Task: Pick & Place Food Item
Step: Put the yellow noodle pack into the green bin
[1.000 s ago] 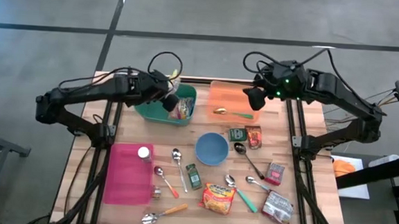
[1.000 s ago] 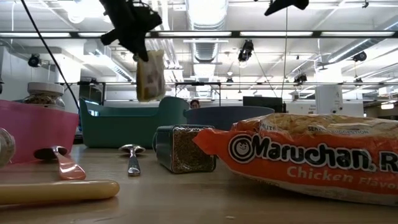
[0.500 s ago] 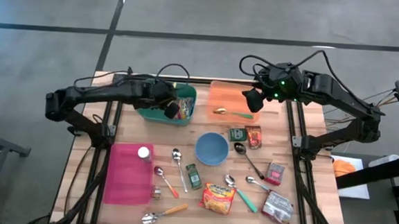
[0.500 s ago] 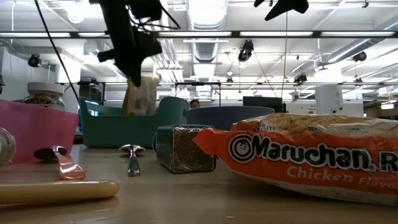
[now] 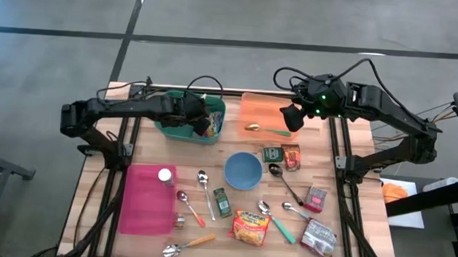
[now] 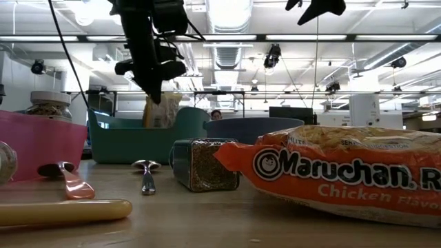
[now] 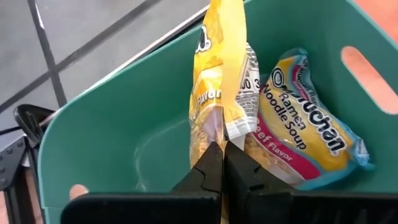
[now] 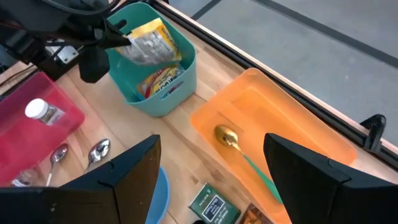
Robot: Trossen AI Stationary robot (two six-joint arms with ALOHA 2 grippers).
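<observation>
The left gripper [image 5: 200, 123] has sunk since a second ago, carrying the yellow noodle packet [image 7: 219, 87] down into the teal bin [image 5: 183, 130]. Its fingers [image 7: 208, 167] clamp the crinkled packet upright, beside a ramen pack [image 7: 305, 124] lying inside. Farther off, the right gripper [image 5: 293, 116] hovers over the orange tray [image 5: 259, 108], fingers apart.

My dark left pincer [image 7: 222, 163] pinches a yellow and silver packet [image 7: 221, 81] inside a teal bin [image 7: 118, 124]. Beside it lies a yellow, blue and pink ramen pack [image 7: 305, 127]. An orange tray [image 8: 283, 134] holds a gold, green-handled spoon [image 8: 239, 149].
</observation>
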